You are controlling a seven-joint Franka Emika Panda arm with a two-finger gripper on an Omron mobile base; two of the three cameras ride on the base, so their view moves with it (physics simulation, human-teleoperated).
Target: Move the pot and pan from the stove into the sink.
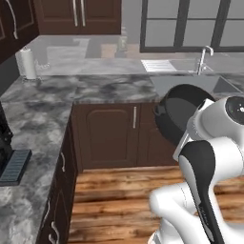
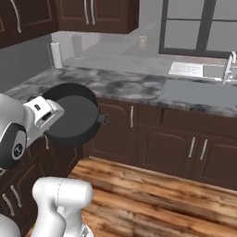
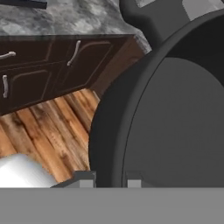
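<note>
Left base view: the pot (image 1: 178,114) hangs tipped on its side in the air, in front of the arm and above the wood floor (image 1: 119,200), its dark mouth turned this way. By my reading, the carrying step is under way: the pot is off the stove and travelling to the sink (image 1: 190,83), which lies just beyond it, sunk in the marbled desk (image 1: 95,88) under a chrome faucet (image 1: 204,57).

Right base view: the pot is deep, round and matt grey, with a small loop handle sticking out on the side away from the hand. The sink sits well off to the claw's right, so the next move calls for a swing across, then a lowering over the basin before letting go.

Hand view: the claw (image 3: 110,181) is pressed nearly together, pinching the pot's thin rim, one tip inside, one outside. The smooth flat bottom fills the far side; dark cabinet doors (image 3: 52,65) lie left of the claw.
</note>
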